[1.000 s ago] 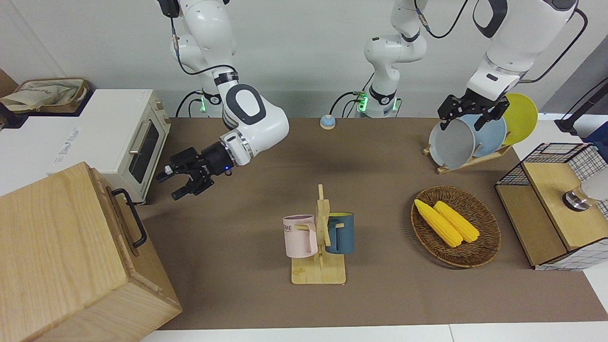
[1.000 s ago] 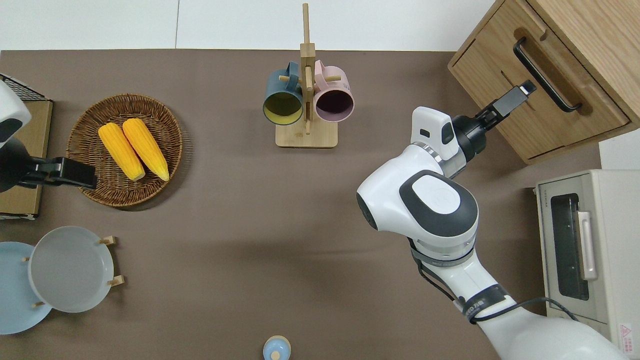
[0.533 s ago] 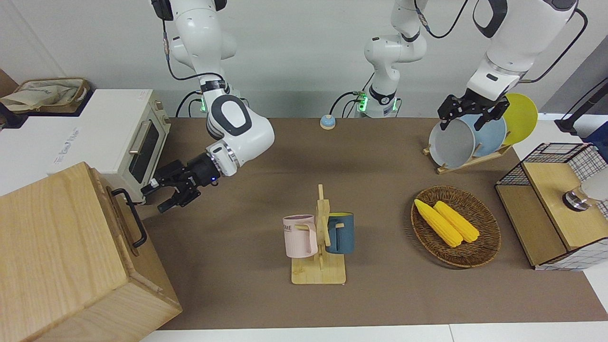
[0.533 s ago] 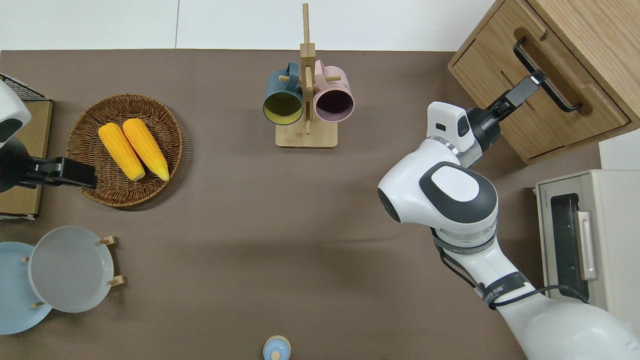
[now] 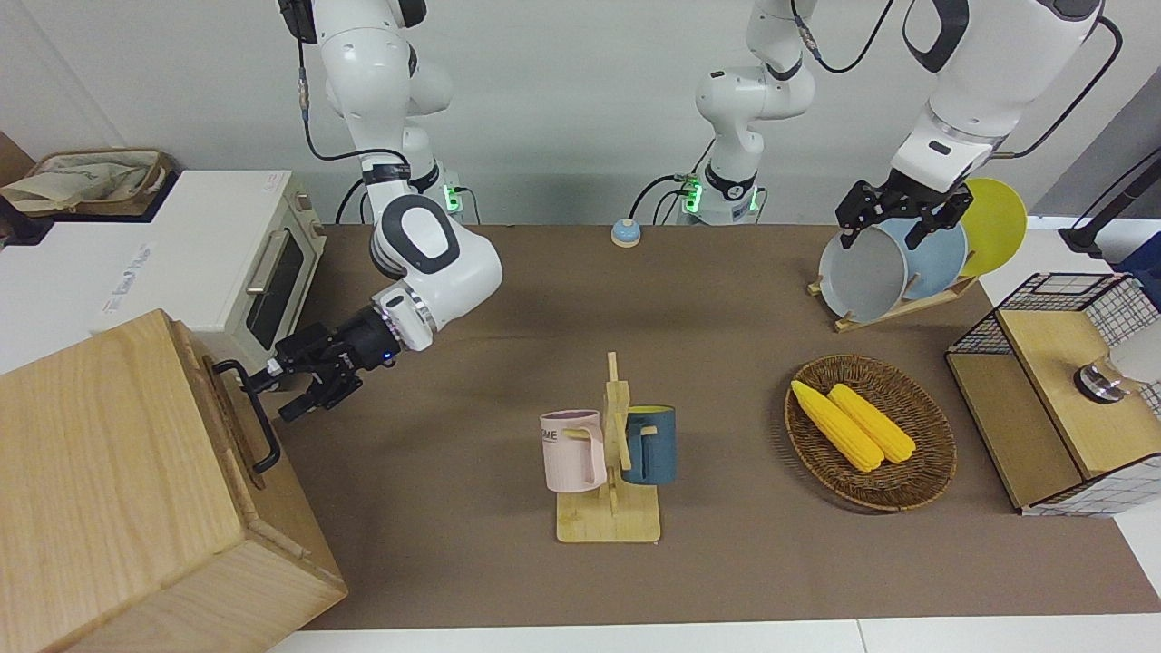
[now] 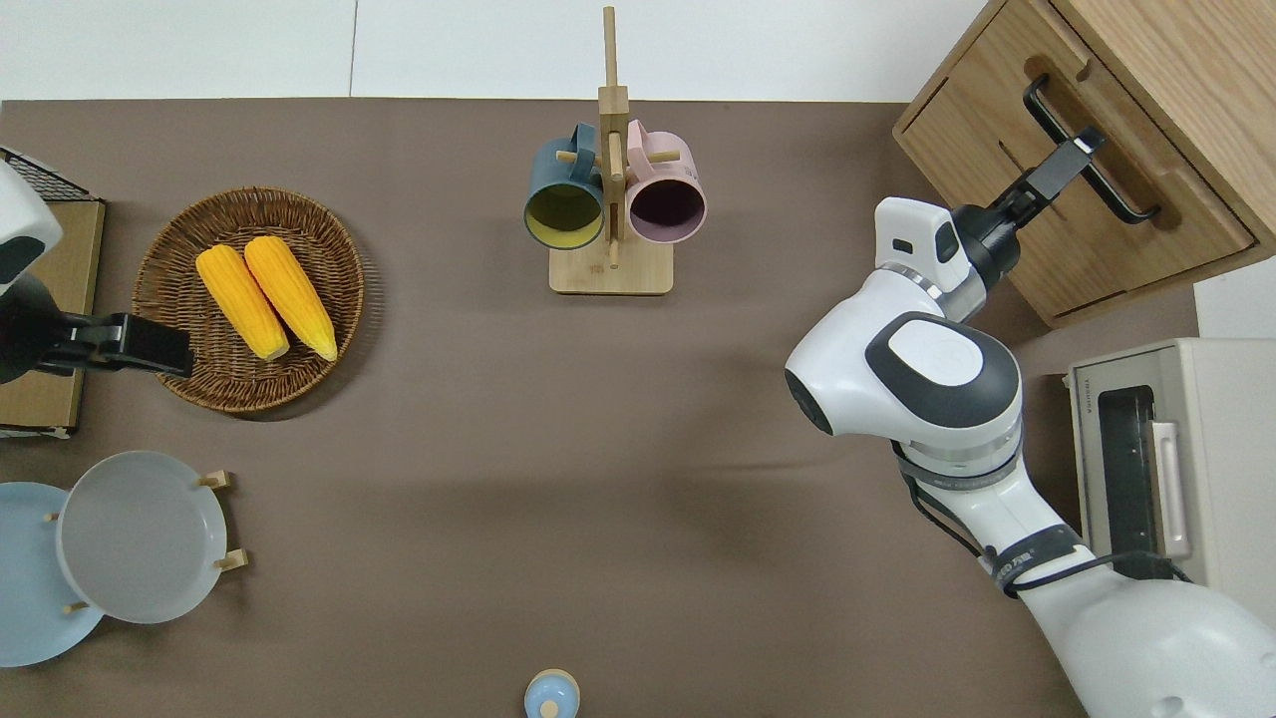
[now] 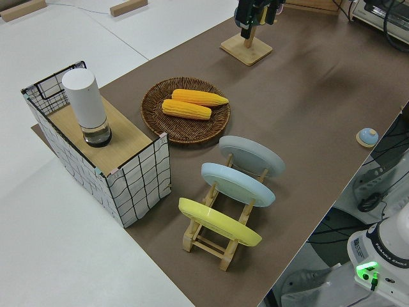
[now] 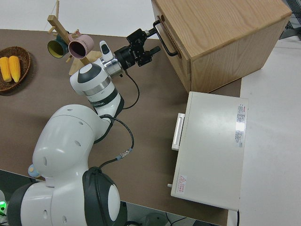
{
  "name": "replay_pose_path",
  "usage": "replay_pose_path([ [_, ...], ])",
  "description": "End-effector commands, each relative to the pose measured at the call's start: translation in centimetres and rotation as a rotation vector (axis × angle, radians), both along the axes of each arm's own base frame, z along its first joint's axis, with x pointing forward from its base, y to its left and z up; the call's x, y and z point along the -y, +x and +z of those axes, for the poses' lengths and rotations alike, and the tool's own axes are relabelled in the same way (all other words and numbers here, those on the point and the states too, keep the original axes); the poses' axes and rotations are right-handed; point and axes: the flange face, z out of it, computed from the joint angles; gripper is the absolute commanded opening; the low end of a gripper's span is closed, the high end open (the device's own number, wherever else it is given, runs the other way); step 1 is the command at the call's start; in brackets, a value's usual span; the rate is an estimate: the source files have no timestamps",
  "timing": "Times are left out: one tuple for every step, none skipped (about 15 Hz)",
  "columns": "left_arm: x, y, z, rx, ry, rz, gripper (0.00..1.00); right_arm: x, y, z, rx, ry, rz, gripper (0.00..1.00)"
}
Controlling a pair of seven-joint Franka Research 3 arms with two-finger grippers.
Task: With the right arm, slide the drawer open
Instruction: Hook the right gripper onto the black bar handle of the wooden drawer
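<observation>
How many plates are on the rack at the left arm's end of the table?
3. All stand on edge in the wooden rack: a grey plate, a blue plate next to it, and a yellow plate last in the row. None looks hidden.

Showing a plain pale wall (image 5: pixel 580 109) at the robots' end of the scene, without any window or door in it. Meeting a darker grey panel (image 5: pixel 1111 145) toward the left arm's end. Using a white table (image 6: pixel 199 50) as the work surface and covering most of it with a brown mat (image 6: pixel 449 419). Leaving a white strip bare along the edge farthest from the robots and also at both ends. Keeping two small wooden blocks (image 7: pixel 128 7) on the bare white part. Lighting everything evenly, throwing only soft, weak shadows on the mat. Not showing the floor clearly in any view.
</observation>
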Motion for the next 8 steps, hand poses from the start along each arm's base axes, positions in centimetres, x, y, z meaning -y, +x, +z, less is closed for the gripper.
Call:
replay_pose_path([
  [0.2, -0.3, 0.6, -0.003, 0.019, 0.005, 0.99, 0.7, 0.7, -0.3, 0.023, -0.010, 0.028, 0.981],
  [0.2, -0.3, 0.6, -0.003, 0.019, 0.005, 0.99, 1.0, 0.8, -0.3, 0.024, -0.014, 0.027, 0.981],
  [0.2, -0.3, 0.6, -0.003, 0.019, 0.005, 0.99, 1.3, 0.9, -0.4, 0.023, -0.017, 0.026, 0.979],
  [0.2, -0.3, 0.6, -0.003, 0.019, 0.005, 0.99, 1.4, 0.9, -0.5, 0.018, -0.014, 0.033, 0.973],
  [0.2, -0.3, 0.5, -0.005, 0.019, 0.004, 0.99, 1.8, 1.0, -0.5, 0.011, -0.004, 0.039, 0.956],
  [0.2, -0.3, 0.6, -0.003, 0.019, 0.005, 0.99, 2.2, 1.2, -0.5, 0.007, 0.006, 0.045, 0.879],
  [0.2, -0.3, 0.6, -0.003, 0.019, 0.005, 0.99, 2.6, 1.3, -0.5, 0.004, 0.012, 0.046, 0.729],
  [0.2, -0.3, 0.5, -0.005, 0.018, 0.004, 0.99, 2.6, 1.3, -0.5, 0.002, 0.015, 0.047, 0.521],
])
